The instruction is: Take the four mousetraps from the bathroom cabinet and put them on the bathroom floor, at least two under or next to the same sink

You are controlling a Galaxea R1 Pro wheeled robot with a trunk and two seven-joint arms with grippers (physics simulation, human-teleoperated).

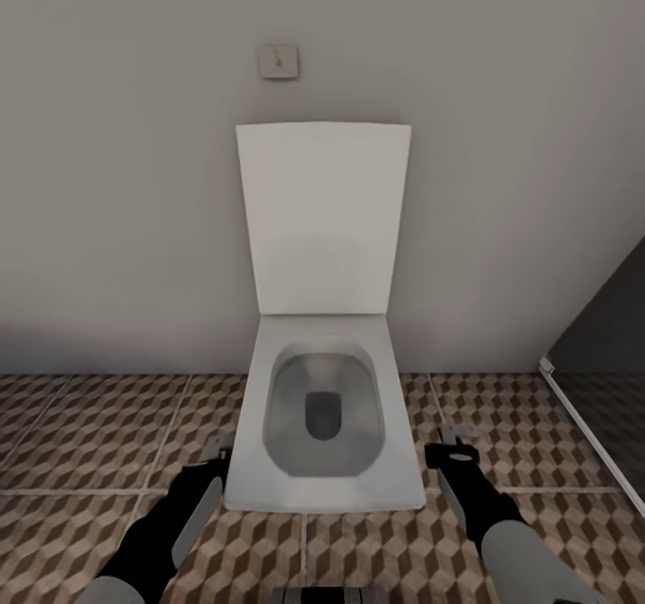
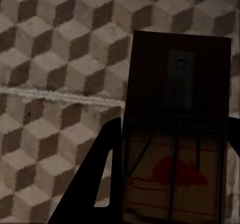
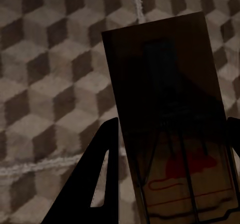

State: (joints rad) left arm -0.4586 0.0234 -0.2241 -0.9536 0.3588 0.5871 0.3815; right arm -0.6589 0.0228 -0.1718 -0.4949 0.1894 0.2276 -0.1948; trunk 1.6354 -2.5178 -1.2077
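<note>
Grey wall (image 1: pixel 107 183) behind. Cube-patterned floor (image 1: pixel 90 434) below. White toilet (image 1: pixel 324 407), lid raised, stands between both arms. Left gripper (image 2: pixel 170 184) pinches a mousetrap (image 2: pixel 177 129); right gripper (image 3: pixel 170 184) pinches another mousetrap (image 3: pixel 170 114), both above tiles.

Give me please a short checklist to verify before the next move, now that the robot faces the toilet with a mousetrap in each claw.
1. Left claw holds a mousetrap: ok.
2. Right claw holds the other mousetrap: ok.
3. Patterned bathroom floor lies under both claws: ok.
4. Sink vanity located for the drop: not ok, the head view faces the toilet.
5. Toilet lid raised, bowl open between the arms, drop risk: not ok.
6. Remaining two mousetraps placed: cannot tell.
</note>
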